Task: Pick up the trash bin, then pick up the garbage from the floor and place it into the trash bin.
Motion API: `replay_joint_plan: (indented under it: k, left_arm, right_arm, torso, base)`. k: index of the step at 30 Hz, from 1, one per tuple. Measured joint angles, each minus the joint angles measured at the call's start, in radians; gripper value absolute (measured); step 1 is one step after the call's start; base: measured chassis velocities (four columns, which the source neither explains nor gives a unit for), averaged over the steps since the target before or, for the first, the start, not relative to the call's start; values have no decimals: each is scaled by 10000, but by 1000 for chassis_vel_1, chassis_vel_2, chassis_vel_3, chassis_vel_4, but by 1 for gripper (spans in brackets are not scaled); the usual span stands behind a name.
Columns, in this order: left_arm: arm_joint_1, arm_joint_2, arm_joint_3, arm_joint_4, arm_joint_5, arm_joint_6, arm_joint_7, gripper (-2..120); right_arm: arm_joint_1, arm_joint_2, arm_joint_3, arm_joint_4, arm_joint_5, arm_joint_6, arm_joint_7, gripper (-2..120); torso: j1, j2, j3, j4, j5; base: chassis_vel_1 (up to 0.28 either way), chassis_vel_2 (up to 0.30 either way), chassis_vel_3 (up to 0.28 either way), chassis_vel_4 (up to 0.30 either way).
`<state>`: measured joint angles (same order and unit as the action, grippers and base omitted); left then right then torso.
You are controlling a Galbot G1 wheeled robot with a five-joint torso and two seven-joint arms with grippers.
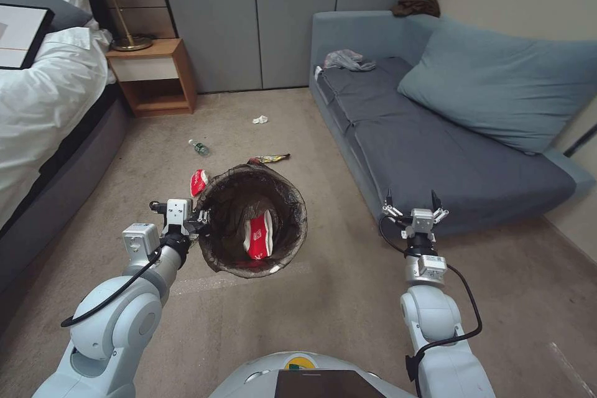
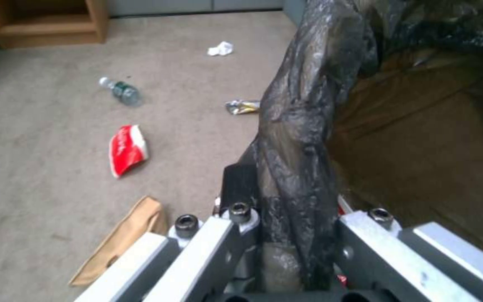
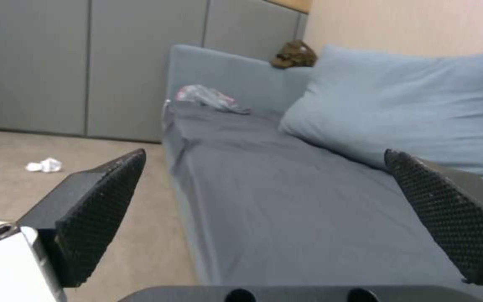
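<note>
One red packet (image 1: pixel 257 235) already lies in the trash bin (image 1: pixel 292 242), held off the carpet by its rim in the clamped left pincer (image 1: pixel 200 219), so the open right pincer (image 1: pixel 411 204) must reach litter like the bottle (image 1: pixel 199 147).

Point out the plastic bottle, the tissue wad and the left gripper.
plastic bottle (image 1: pixel 199 148): head view, on its clear body.
tissue wad (image 1: pixel 260 119): head view, its middle.
left gripper (image 1: pixel 202 219): head view, fingertips clamped on the bin's rim.

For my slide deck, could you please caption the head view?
Left gripper holds the trash bin by its rim; right gripper open beside the sofa.
</note>
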<state>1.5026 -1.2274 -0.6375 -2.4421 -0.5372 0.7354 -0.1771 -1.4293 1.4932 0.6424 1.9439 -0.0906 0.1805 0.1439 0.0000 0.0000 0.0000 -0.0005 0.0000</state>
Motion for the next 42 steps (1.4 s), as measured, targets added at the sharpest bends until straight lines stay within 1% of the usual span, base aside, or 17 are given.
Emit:
replay_joint_plan:
  k: [20,34,37,39,41,42]
  left_arm:
    - [35,28,10,-34,-16,0,3,0]
    - [22,11,-7,0,-15,0,34,0]
    - [22,-17,-20,7,-23,0,-72,0]
    - [15,-45,-41,35,-49,-2,-250,0]
    - [16,-53,-41,44,-32,-6,-254,0]
    - [18,-69,-35,51,34,-8,-243,0]
  right_arm:
    - [-14,-44,-19,1,1,-1,3,100]
    - [-15,58,-35,-75,-21,69,4,100]
    - [-2,85,-6,-84,1,250,5,100]
    - [4,83,52,-76,16,311,-66,100]
    - [-3,77,58,-73,17,326,-94,100]
    - [-29,77,64,-61,17,344,-135,100]
  torso:
    - [0,0,0,0,0]
    - [0,0,0,1,0]
    - [0,0,0,1,0]
    - [0,0,0,4,0]
    - [0,0,0,4,0]
    - [0,0,0,0,0]
  base:
    - [64,69,66,68]
    - [69,76,67,67]
    - [73,49,40,54]
    - [17,16,16,27]
    - [0,0,0,0]
    - [0,0,0,0]
